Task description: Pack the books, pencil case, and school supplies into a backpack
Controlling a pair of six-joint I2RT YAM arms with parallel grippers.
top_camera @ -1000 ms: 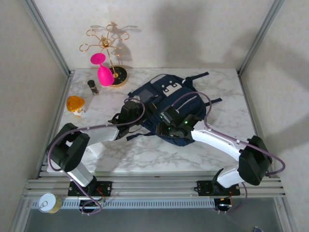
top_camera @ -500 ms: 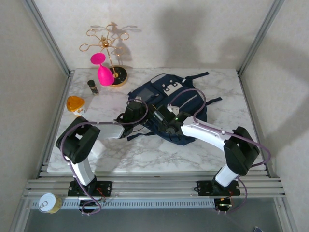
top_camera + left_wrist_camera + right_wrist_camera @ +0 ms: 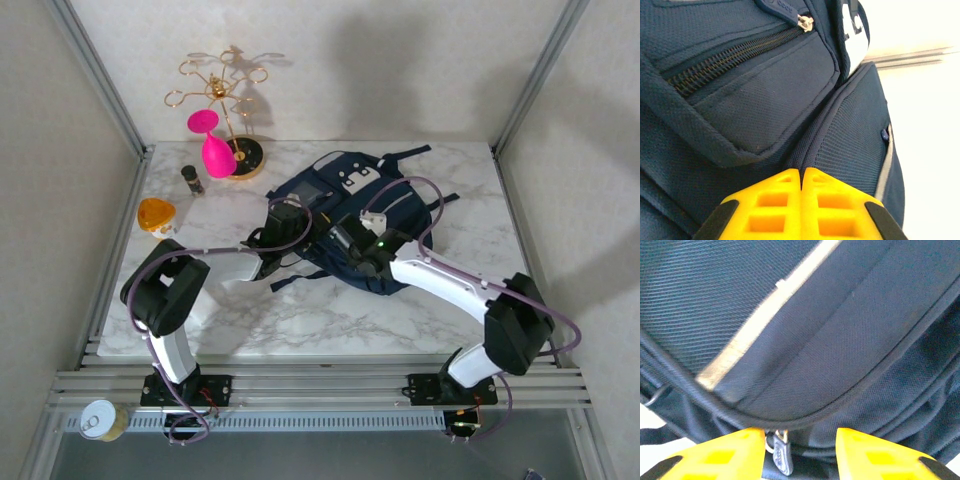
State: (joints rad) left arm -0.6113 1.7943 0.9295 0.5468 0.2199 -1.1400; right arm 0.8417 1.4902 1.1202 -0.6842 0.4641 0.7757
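The navy blue backpack (image 3: 345,200) lies flat in the middle of the marble table. My left gripper (image 3: 283,228) is at its left edge; in the left wrist view its yellow fingers (image 3: 775,205) are shut, tips meeting on a fabric ridge between a front pocket (image 3: 765,100) and the mesh side. My right gripper (image 3: 352,240) sits on the bag's near side. In the right wrist view it (image 3: 800,440) is open, with a zipper pull (image 3: 781,457) hanging beside its left finger under a piped seam. Books, pencil case and school supplies are out of view.
At the back left stand a gold wire stand (image 3: 225,100), a pink glass (image 3: 212,145) and a small dark bottle (image 3: 191,180). An orange object (image 3: 157,217) lies near the left edge. Dark straps (image 3: 290,275) trail from the bag toward the front.
The left gripper's fingers have closed at the bag's left edge. The right gripper slid left, then back right along the bag's near side, its fingers narrowing. The backpack shifted slightly back and right.
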